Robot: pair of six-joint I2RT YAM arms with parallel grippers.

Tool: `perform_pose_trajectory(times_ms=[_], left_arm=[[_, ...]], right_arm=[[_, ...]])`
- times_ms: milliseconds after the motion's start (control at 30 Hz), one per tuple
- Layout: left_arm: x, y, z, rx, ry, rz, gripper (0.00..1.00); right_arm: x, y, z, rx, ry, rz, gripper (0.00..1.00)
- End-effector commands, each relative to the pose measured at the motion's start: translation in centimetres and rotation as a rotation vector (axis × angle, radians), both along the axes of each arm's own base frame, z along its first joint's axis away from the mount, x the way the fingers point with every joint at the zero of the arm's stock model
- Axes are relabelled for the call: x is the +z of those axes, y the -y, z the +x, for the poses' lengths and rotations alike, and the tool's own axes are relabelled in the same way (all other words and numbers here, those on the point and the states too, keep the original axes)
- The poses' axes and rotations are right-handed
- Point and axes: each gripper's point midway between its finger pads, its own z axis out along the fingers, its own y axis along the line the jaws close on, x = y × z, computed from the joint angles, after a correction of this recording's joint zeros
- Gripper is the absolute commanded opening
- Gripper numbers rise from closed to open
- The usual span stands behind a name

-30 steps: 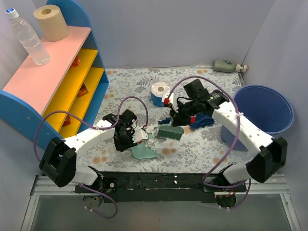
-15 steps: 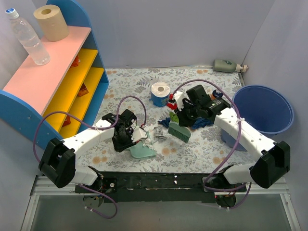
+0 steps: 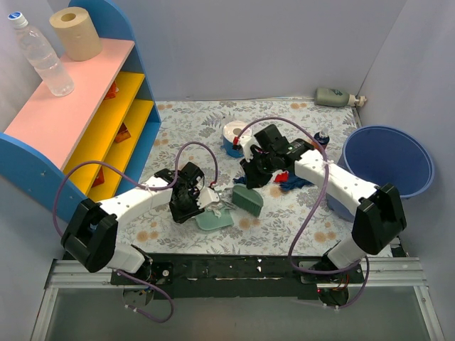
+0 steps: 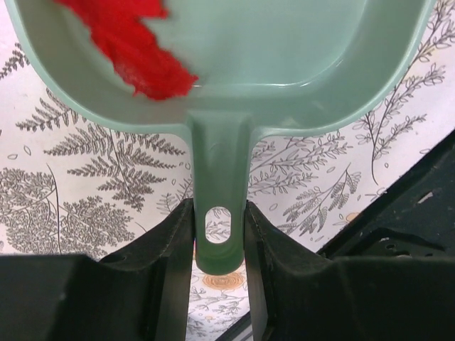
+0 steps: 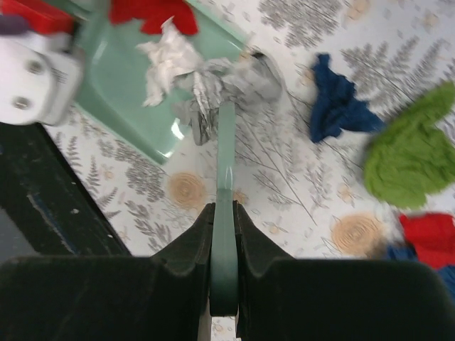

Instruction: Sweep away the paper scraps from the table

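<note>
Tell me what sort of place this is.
Probably a staged robot test booth: plain grey panels wall in the table, a left arm and right arm are bolted at its front rail, and a blue-and-yellow shelf and blue bin serve as props.

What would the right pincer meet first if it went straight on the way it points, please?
Probably the grey paper scrap lying just beyond the brush that the right pincer grips, at the open lip of the green dustpan; depth is unclear.
</note>
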Motion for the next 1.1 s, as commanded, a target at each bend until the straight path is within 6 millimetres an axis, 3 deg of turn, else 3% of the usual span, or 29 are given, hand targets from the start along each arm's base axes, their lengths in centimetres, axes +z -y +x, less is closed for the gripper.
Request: perform_pose_trajectory(times_ms=[0,100,267,300,400,433,600,700,867,1067], left_arm=[[-0.1,1.5,1.4,-0.019,0.028,-0.037,0.0],[0.0,2.1,1.6,-0.017,0.022,-0.055,0.0],[0.2,2.0,1.3,0.012,-0.003,-0.049,0.0],[0.3,2.0,1.2,0.013,-0.005,-0.051,0.18],[1.1,2.1,1.1,0.025,0.022,-0.081,0.39],[1.1,1.9,0.8,0.028,0.025,-0.082,0.51],[2.3,2.2,0.9,0.053,0.108,-0.171,0.7],[1.8,1.9,0.7,0.041,0.144,-0.192,0.73],[-0.2,1.0,-0.2,0.009,0.124,-0.168,0.71],[-1.1,1.0,0.8,0.013,0.175,-0.166,0.57]], right_arm=[[3.4,-4.6,-1.3,0.11,-0.045,0.161,0.01],[4.2,-5.0,-1.0,0.116,-0.03,0.172,0.01],[5.1,-2.9,-1.3,0.111,0.036,0.126,0.01],[5.4,-2.6,-1.5,0.118,0.052,0.126,0.01],[5.6,-0.9,-2.1,0.099,0.077,0.102,0.01],[6.0,-0.4,-2.1,0.1,0.103,0.098,0.01],[6.5,1.8,-1.2,0.051,0.129,0.081,0.01],[6.8,2.8,0.1,-0.003,0.137,0.091,0.01],[7.1,3.7,1.8,-0.051,0.144,0.09,0.01],[6.9,3.5,1.9,-0.049,0.137,0.096,0.01]])
